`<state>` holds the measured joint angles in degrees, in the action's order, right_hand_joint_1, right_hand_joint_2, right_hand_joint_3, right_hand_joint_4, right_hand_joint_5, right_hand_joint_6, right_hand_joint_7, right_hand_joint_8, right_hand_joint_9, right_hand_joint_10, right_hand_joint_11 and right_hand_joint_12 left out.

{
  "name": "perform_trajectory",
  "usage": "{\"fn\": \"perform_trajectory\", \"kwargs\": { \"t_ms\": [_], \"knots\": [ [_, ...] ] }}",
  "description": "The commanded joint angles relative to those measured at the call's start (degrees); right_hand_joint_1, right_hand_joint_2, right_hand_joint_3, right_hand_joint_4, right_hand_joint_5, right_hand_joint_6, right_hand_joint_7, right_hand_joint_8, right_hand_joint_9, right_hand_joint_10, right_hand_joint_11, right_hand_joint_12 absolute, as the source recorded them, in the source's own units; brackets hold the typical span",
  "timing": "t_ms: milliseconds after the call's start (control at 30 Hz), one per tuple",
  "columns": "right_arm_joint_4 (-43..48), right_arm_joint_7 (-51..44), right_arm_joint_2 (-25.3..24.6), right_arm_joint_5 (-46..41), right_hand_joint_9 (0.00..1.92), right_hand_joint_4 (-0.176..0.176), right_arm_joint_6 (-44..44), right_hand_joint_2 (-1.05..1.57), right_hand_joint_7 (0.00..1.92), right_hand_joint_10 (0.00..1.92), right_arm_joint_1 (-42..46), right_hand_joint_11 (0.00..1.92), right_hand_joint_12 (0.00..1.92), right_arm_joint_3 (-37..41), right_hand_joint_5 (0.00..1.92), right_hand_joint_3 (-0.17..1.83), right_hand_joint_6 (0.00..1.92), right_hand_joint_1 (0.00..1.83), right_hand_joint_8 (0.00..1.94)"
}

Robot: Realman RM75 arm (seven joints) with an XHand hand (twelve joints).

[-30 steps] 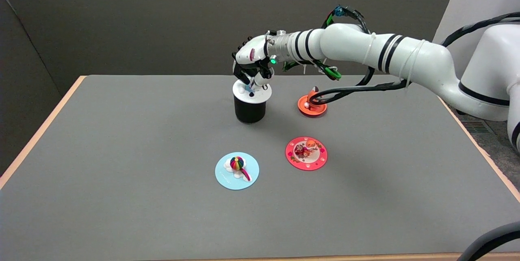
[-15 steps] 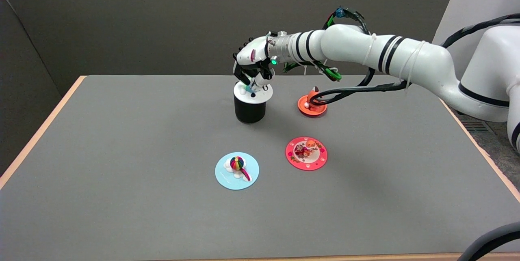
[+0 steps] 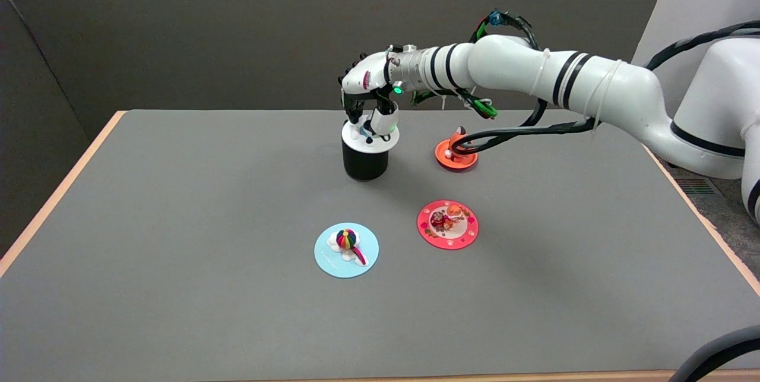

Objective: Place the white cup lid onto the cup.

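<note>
Near the frame's upper centre, your white cup lid (image 3: 369, 137) sits on the black cup (image 3: 365, 159), apparently seated. Your right hand (image 3: 367, 94) hovers above, fingers parted; contact is unclear. Only withdrawing remains.

On the grey table (image 3: 178, 251) lie a light-blue lid (image 3: 346, 250) with a rainbow figure, a red lid (image 3: 447, 224) beside it, and an orange lid (image 3: 456, 154) farther back.
</note>
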<state>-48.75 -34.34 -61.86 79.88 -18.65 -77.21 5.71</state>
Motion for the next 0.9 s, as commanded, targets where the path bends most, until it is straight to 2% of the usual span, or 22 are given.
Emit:
{"fn": "perform_trajectory", "kwargs": {
  "t_ms": [33,133,200,567,733,900],
  "knots": [
    [-1.7,-0.8,0.1,-0.1,0.66,-0.094,0.8,0.70,0.74,0.20,0.2,0.28,0.99,1.3,0.78,0.96,0.29,0.97,0.21],
    [-2.2,-0.8,0.2,0.3,0.64,-0.080,1.3,0.65,0.70,0.21,0.3,0.30,0.90,1.9,0.76,1.03,0.29,0.91,0.19],
    [-2.5,-0.8,0.2,0.4,0.64,-0.091,2.1,0.62,0.69,0.20,0.3,0.29,0.93,2.4,0.76,1.00,0.27,0.94,0.19],
    [-5.9,-0.6,1.4,4.0,0.63,-0.089,5.0,0.56,0.66,0.21,0.4,0.30,0.90,6.2,0.75,1.00,0.26,0.91,0.18],
    [-10.0,0.3,5.1,7.4,0.64,-0.088,6.9,0.56,0.66,0.21,1.9,0.31,0.89,8.7,0.75,1.00,0.26,0.90,0.18],
    [-19.5,2.5,12.9,12.5,0.69,-0.081,8.5,0.56,0.70,0.21,9.1,0.33,0.93,17.8,0.76,0.98,0.27,0.89,0.19]
  ]
}}
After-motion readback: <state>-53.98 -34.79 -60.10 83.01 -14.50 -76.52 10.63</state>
